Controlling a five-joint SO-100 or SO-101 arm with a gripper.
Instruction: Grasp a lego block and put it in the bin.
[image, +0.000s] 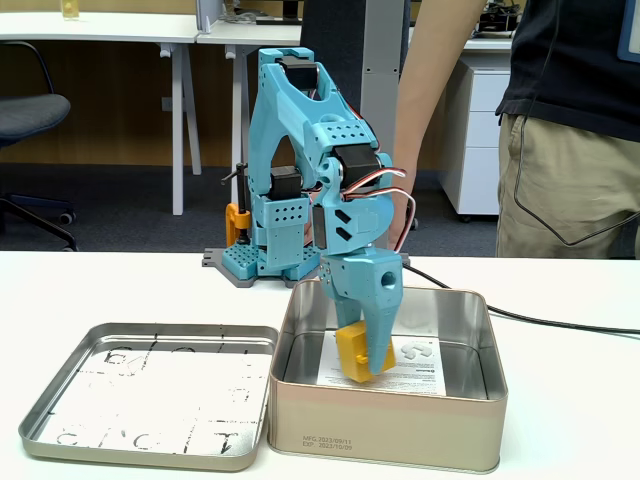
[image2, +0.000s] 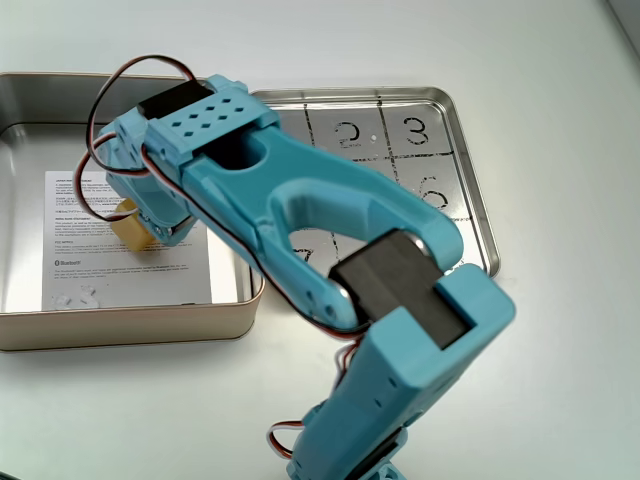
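On the white surface (image: 560, 400), in an office with desks behind, the blue hand (image: 368, 365) reaches down into the bin (image: 390, 430), clamped on the lego block (image: 356, 357) just above the printed sheet (image2: 120, 265). Best to part the fingers gently there, then lift straight up clear of the walls.

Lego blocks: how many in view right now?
1. The lego block is held in the gripper, down inside the bin above its paper sheet. The arm could hide others.
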